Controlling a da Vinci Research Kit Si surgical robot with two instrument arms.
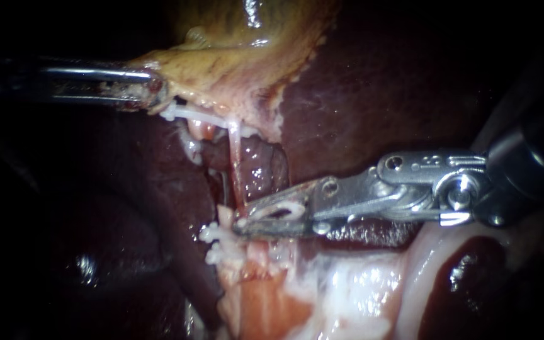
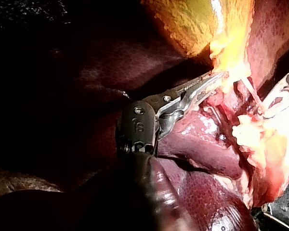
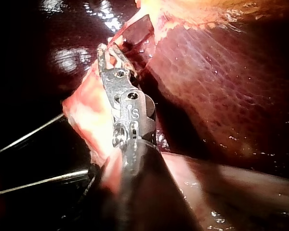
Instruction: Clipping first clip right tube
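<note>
While left instrument (image 1: pixel 153 94) clamps gallbladder (image 1: pixel 221 66) edge and holds it up, tube (image 1: pixel 235 157) runs taut and thin down from gallbladder to right instrument (image 1: pixel 243 221). Right jaws narrowly apart, gripping white clip (image 1: pixel 281 211), tips at tube's lower end. Cannot tell if tube sits fully inside clip.

Risks:
- clip closes on part of tube only
- tips nick liver (image 1: pixel 379 94) behind
- harder left pull tears tube
- clip slides off wet tube on closing

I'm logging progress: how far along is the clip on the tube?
Done: the left instrument grips the gallbladder, with the pale tube stretched. In hand: the right instrument, carrying what looks like a white clip, is at that tube. Left: no clip sits closed on it yet.
</note>
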